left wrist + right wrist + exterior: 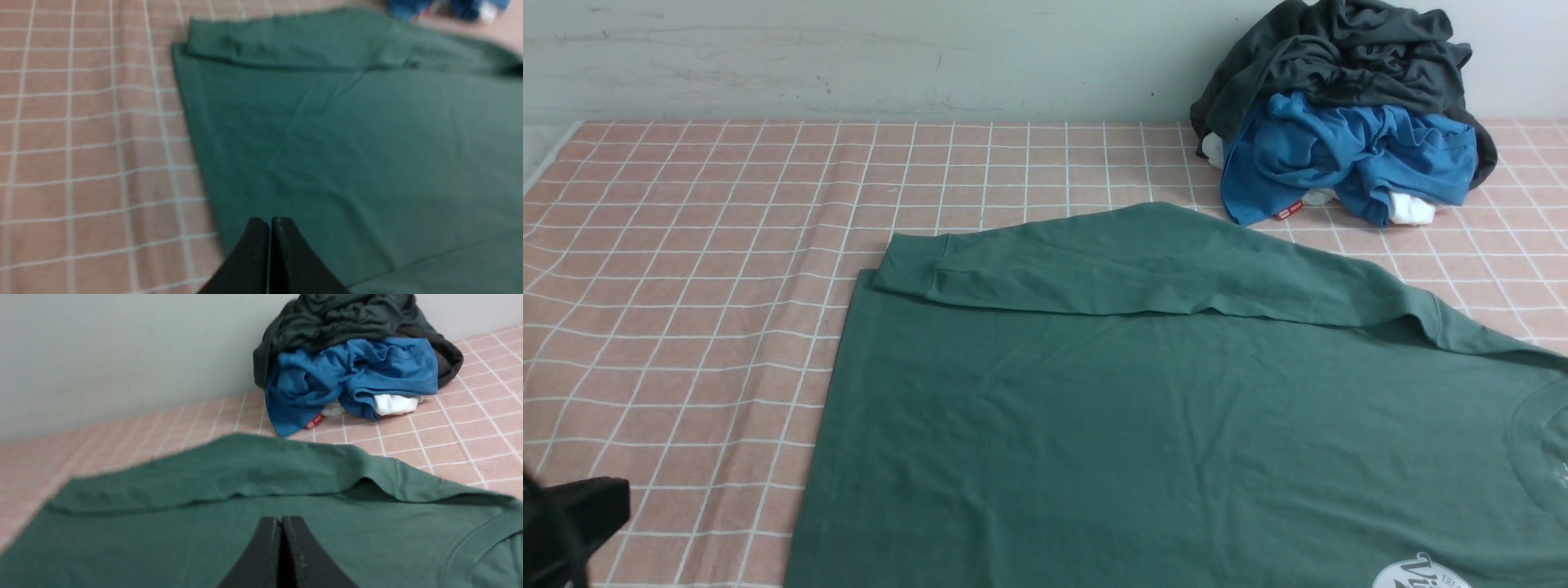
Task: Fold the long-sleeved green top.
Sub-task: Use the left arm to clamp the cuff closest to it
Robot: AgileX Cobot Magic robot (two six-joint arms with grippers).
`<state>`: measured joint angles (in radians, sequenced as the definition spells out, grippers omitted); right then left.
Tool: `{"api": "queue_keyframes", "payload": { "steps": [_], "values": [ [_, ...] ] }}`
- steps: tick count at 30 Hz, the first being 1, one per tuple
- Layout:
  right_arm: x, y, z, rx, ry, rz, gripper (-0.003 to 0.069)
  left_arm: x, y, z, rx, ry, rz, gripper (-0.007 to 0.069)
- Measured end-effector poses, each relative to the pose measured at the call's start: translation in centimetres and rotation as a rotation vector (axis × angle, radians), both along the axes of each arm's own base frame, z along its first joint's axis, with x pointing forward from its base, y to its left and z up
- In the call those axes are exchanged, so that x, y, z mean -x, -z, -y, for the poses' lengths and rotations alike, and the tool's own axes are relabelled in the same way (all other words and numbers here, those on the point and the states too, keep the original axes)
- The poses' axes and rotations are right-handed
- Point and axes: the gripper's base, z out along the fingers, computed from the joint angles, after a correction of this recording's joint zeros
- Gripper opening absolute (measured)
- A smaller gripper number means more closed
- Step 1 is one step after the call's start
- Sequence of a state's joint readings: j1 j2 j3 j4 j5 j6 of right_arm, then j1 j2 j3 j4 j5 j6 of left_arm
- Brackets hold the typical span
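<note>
Green long-sleeved top [1143, 425] is lying flat on the pink checked cloth [686, 327], taking up the near-right part of the table; hem [829, 425] is pointing to the robot's left, collar [1535, 457] is running off the right edge of the front view; a white printed logo [1421, 572] is showing at the near edge.

Progress: far sleeve [1143, 261] is lying folded in across the far edge of the body, cuff ending near the hem corner; I am reading this as the first fold done. Near sleeve is only partly showing, at the near right of the left wrist view, so I am not recording its state. Body is showing only light creases and no crosswise fold; judgement: sleeve stage is at most half confirmed, and the body folds (hem toward collar) are remaining, so the task is looking less than halfway.

Left gripper [269, 221]: jaws are pressing together with nothing between them, hovering above the top near its hem side; only a dark part of that arm is showing in the front view's near-left corner.

Right gripper [281, 519]: jaws are likewise pressing together, empty, hanging over the body of the top on the near side of the folded sleeve.

Pile of dark, blue and white clothes [1339, 106] is sitting at the far right against the wall, just beyond the top's far shoulder; not touching it as far as I can tell.
</note>
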<state>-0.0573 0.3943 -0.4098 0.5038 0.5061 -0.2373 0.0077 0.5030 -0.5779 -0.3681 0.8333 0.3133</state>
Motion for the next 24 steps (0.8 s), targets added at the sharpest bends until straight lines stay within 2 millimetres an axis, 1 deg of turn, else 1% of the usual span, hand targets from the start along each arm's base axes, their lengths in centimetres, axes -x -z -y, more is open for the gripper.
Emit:
{"api": "queue_keyframes", "payload": {
  "steps": [1, 2, 4, 5, 6, 7, 8, 9, 10, 13, 15, 16, 17, 18, 20, 21, 22, 24],
  "values": [
    [-0.8, -1.1, -0.1, 0.075, -0.043, -0.051, -0.0014, -0.6, -0.7, -0.2, -0.05, 0.01, -0.038, -0.0003],
    [-1.8, -2.5, -0.4, 0.14, -0.102, -0.121, -0.0014, -1.8, -0.9, -0.4, -0.125, 0.034, -0.128, 0.0],
    [-3.2, -3.4, -0.9, 0.189, -0.194, -0.236, -0.0014, -3.1, -0.9, -0.1, -0.2, 0.1, -0.233, 0.0011],
    [-3.4, -3.5, -0.9, 0.193, -0.201, -0.25, -0.0014, -3.2, -0.9, 0.0, -0.2, 0.109, -0.243, 0.0013],
    [-4.3, -3.6, -1.5, 0.216, -0.278, -0.344, -0.0014, -3.9, -0.3, 0.7, -0.231, 0.175, -0.31, 0.0029],
    [-4.7, -3.4, -1.9, 0.229, -0.331, -0.41, -0.0014, -4.3, 0.2, 1.4, -0.247, 0.228, -0.358, 0.0041],
    [-5.3, -2.8, -2.5, 0.242, -0.394, -0.499, -0.0014, -4.6, 0.9, 2.2, -0.264, 0.291, -0.405, 0.0064],
    [-5.4, -2.7, -2.6, 0.244, -0.404, -0.513, -0.0014, -4.8, 1.1, 2.4, -0.268, 0.302, -0.421, 0.0068],
    [-5.4, -1.6, -3.3, 0.271, -0.49, -0.638, -0.0014, -5.2, 2.0, 3.7, -0.296, 0.387, -0.478, 0.0109],
    [-5.2, 0.1, -4.3, 0.314, -0.603, -0.804, -0.0014, -6.1, 3.8, 5.7, -0.34, 0.486, -0.571, 0.019],
    [-5.1, 0.9, -4.7, 0.328, -0.636, -0.848, -0.0014, -6.7, 5.4, 7.1, -0.371, 0.541, -0.626, 0.0252],
    [-5.0, 1.2, -4.8, 0.332, -0.648, -0.865, -0.0014, -7.3, 6.5, 8.1, -0.389, 0.569, -0.65, 0.0286],
    [-5.0, 1.2, -4.8, 0.332, -0.648, -0.865, -0.0014, -7.4, 6.6, 8.3, -0.392, 0.572, -0.653, 0.0297],
    [-4.9, 1.4, -4.8, 0.332, -0.65, -0.873, -0.0014, -7.7, 7.2, 8.8, -0.401, 0.585, -0.662, 0.0311],
    [-4.9, 1.5, -4.7, 0.338, -0.65, -0.879, -0.0014, -8.6, 9.1, 10.2, -0.426, 0.612, -0.681, 0.0356],
    [-4.9, 1.5, -4.7, 0.34, -0.648, -0.875, -0.0014, -9.1, 10.1, 10.8, -0.446, 0.627, -0.688, 0.0367],
    [-4.9, 1.5, -4.7, 0.34, -0.648, -0.875, -0.0014, -9.2, 10.3, 10.8, -0.448, 0.626, -0.69, 0.0368],
    [-5.0, 1.5, -4.7, 0.341, -0.646, -0.872, -0.0014, -10.0, 12.1, 11.5, -0.492, 0.64, -0.709, 0.0378]
  ]
}}
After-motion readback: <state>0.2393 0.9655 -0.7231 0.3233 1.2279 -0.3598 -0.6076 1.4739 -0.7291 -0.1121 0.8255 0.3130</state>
